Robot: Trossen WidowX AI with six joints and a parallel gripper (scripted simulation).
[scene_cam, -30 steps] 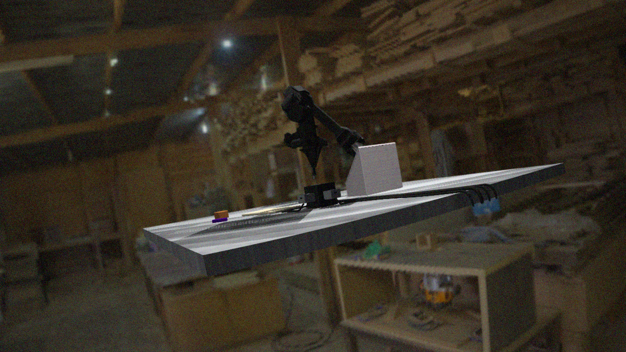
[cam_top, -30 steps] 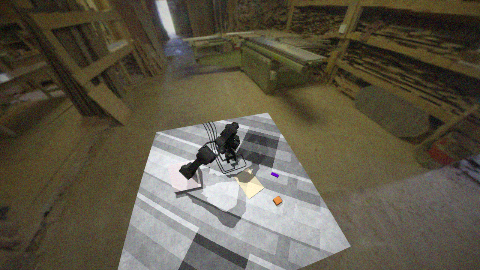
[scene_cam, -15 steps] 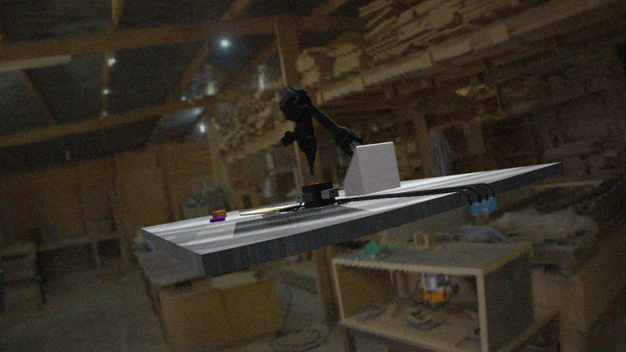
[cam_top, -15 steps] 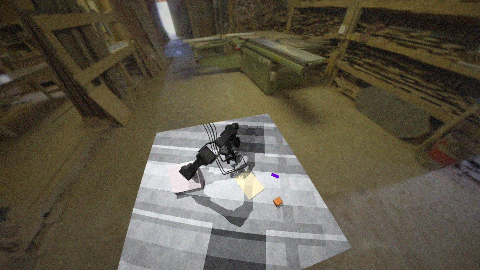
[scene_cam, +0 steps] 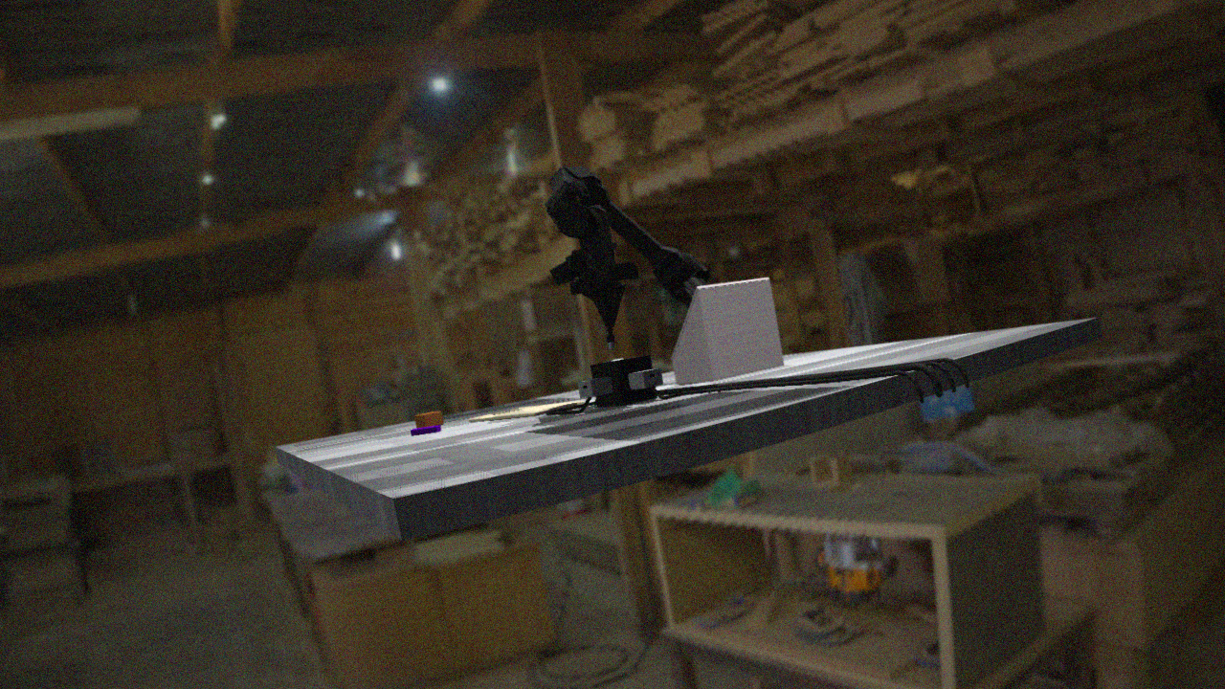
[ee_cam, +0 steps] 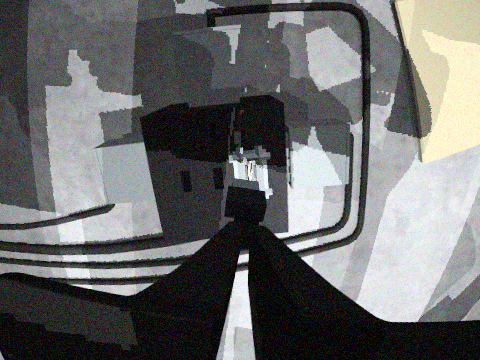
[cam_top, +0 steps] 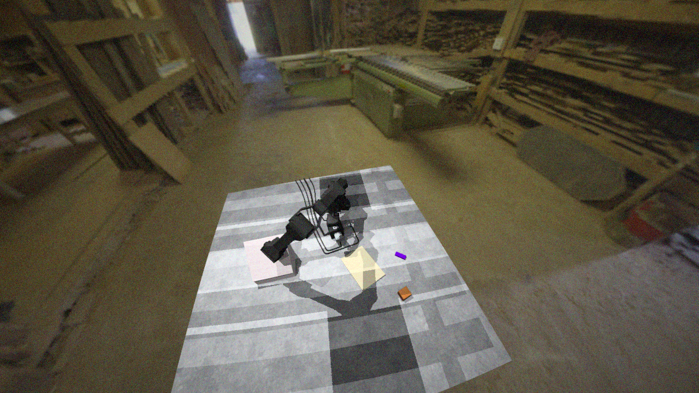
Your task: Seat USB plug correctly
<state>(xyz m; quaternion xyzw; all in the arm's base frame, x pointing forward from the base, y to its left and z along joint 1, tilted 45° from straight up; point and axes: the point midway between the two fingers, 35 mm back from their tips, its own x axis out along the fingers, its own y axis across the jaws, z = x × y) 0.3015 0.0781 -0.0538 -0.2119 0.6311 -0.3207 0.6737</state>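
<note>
My top view looks down steeply from far off; my exterior view sits low near table edge [scene_cam: 479,505] height; my wrist view hangs close. All share the power cube [scene_cam: 618,379].
</note>
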